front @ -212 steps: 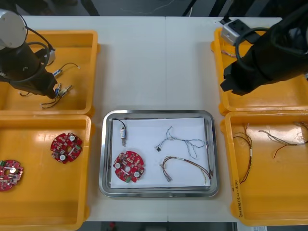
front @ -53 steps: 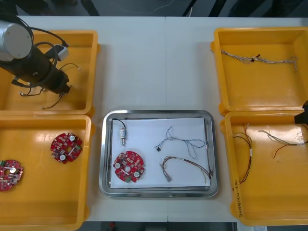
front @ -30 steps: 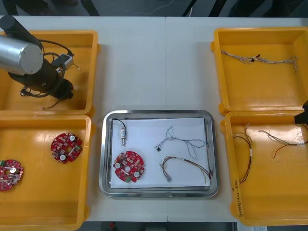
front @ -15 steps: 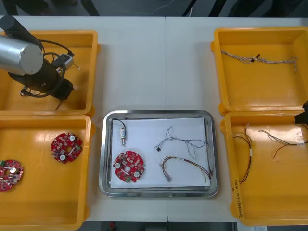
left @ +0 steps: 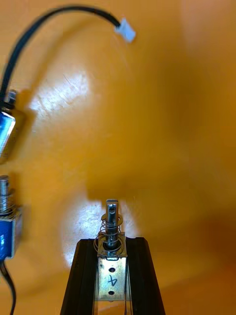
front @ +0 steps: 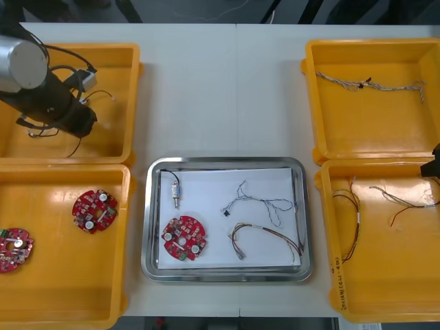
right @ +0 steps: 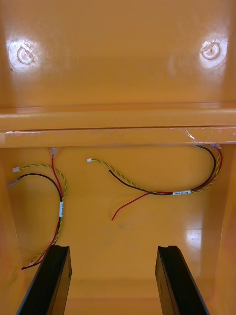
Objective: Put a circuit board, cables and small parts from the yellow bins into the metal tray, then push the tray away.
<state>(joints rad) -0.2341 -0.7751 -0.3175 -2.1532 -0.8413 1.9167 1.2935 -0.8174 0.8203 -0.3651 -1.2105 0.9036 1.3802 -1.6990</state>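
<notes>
Table lane: I see bare table (front: pixel 223 89) between the far bins (front: pixel 313 103), open from the metal tray (front: pixel 147 227) to the far edge.
Tray sides: the near bins (front: pixel 130 240) stand just beside it, leaving me only slim gaps.
Tray floor: one free white patch between the small metal part (front: pixel 176 192) and the blue and white cable (front: pixel 258 203). The circuit board (front: pixel 184 238) and red and yellow cable (front: pixel 265 242) crowd the near half.
Left far bin (front: pixel 134 103): my left gripper (left: pixel 112 243), clamped on a held metal part (left: pixel 112 216), has loose metal parts (left: pixel 6 133) on one side. A black cable (left: pixel 44 22) arcs ahead, and the floor on the other side is open.
Right near bin (front: pixel 323 240): my right gripper (right: pixel 112 248), fingers spread, is over bare floor. Bin cables (right: pixel 157 189) lie ahead, one close by a finger, and the bin rims (right: pixel 118 128) cross beyond.
</notes>
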